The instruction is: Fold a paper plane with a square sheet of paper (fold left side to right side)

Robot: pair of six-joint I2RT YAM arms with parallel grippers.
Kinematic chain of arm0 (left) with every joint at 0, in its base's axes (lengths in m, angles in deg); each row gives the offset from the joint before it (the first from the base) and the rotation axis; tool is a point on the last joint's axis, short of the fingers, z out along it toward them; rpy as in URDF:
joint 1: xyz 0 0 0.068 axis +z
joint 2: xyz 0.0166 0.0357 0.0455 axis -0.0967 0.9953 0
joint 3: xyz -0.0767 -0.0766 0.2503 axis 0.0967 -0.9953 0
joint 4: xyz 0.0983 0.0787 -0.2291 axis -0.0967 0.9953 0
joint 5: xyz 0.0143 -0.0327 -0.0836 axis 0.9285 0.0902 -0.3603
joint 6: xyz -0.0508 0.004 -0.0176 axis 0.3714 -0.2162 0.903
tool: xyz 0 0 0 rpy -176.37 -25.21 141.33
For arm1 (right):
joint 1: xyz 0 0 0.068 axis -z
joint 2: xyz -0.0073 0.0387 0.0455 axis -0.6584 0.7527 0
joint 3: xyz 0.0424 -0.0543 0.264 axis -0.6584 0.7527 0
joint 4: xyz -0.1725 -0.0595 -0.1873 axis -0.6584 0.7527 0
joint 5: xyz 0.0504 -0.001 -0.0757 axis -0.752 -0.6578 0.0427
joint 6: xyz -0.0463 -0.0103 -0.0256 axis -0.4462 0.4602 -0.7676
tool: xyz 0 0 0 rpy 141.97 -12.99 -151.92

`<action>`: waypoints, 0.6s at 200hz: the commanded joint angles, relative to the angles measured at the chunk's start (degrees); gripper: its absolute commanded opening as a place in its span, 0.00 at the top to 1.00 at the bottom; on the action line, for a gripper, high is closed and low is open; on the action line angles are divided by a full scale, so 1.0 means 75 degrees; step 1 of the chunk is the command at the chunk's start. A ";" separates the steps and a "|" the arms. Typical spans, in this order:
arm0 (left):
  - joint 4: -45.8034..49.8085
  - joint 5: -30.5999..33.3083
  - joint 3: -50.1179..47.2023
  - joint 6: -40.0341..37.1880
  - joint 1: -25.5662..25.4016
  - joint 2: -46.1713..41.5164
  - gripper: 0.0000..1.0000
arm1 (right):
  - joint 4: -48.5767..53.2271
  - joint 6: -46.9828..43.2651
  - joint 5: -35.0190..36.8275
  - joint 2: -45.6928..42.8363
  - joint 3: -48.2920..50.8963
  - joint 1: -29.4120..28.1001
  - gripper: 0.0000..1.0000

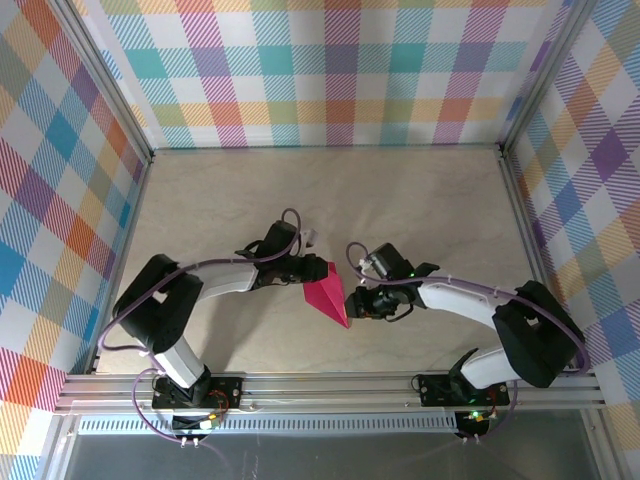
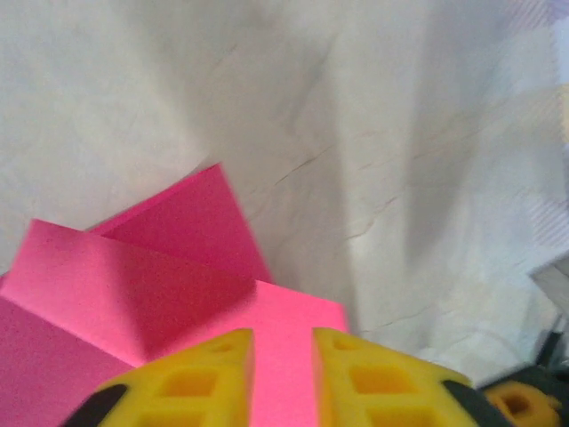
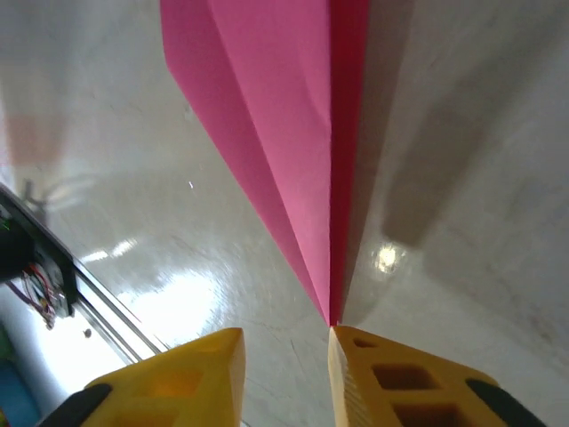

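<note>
The square sheet of paper lies folded into a magenta-pink paper plane (image 1: 327,295), a narrow dart on the wooden table with its point toward the near edge. My left gripper (image 1: 318,268) is at its wide back end. In the left wrist view its yellow fingers (image 2: 209,374) stand apart over the creased pink flaps (image 2: 178,285), and paper shows in the gap of the left gripper (image 2: 282,342). My right gripper (image 1: 358,293) is just right of the dart's point. In the right wrist view the right gripper (image 3: 286,334) is open, and the plane (image 3: 276,107) tapers down until its tip touches the right finger (image 3: 373,374).
Plaid walls (image 1: 330,70) enclose the table (image 1: 420,200) at the back and on both sides. An aluminium rail (image 1: 330,385) runs along the near edge with both arm bases on it. Bare wood lies behind and beside the arms.
</note>
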 commanded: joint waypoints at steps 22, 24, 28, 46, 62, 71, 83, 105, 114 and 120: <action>-0.0203 0.0679 -0.0574 -0.0292 0.0087 -0.1373 0.70 | -0.0917 -0.0935 -0.0754 0.0166 -0.0243 0.0457 0.51; -0.0224 0.0707 -0.0620 -0.0294 0.0088 -0.1446 0.70 | -0.0945 -0.0996 -0.0764 0.0212 -0.0249 0.0466 0.50; -0.0271 0.0758 -0.0701 -0.0306 0.0088 -0.1578 0.69 | -0.1027 -0.1091 -0.0761 0.0296 -0.0266 0.0478 0.49; -0.0481 0.1018 -0.1098 -0.0342 0.0123 -0.2131 0.67 | -0.1276 -0.1516 -0.0915 0.0750 -0.0395 0.0554 0.45; -0.0625 0.1298 -0.1463 -0.0370 0.0158 -0.2642 0.65 | -0.1567 -0.1681 -0.1147 0.1090 -0.0497 0.0586 0.45; -0.0698 0.1450 -0.1659 -0.0364 0.0176 -0.2919 0.63 | -0.1763 -0.1700 -0.1231 0.1244 -0.0560 0.0592 0.45; -0.0771 0.1654 -0.1940 -0.0342 0.0205 -0.3291 0.59 | -0.1972 -0.1692 -0.1336 0.1414 -0.0607 0.0586 0.46; -0.0690 0.2020 -0.2303 -0.0351 0.0269 -0.3866 0.51 | -0.2262 -0.1661 -0.1415 0.1727 -0.0681 0.0586 0.52; -0.0596 0.2152 -0.2409 -0.0354 0.0308 -0.4082 0.49 | -0.2355 -0.1660 -0.1438 0.1842 -0.0710 0.0589 0.55; -0.0564 0.2210 -0.2468 -0.0355 0.0328 -0.4209 0.48 | -0.2403 -0.1660 -0.1451 0.1917 -0.0735 0.0586 0.57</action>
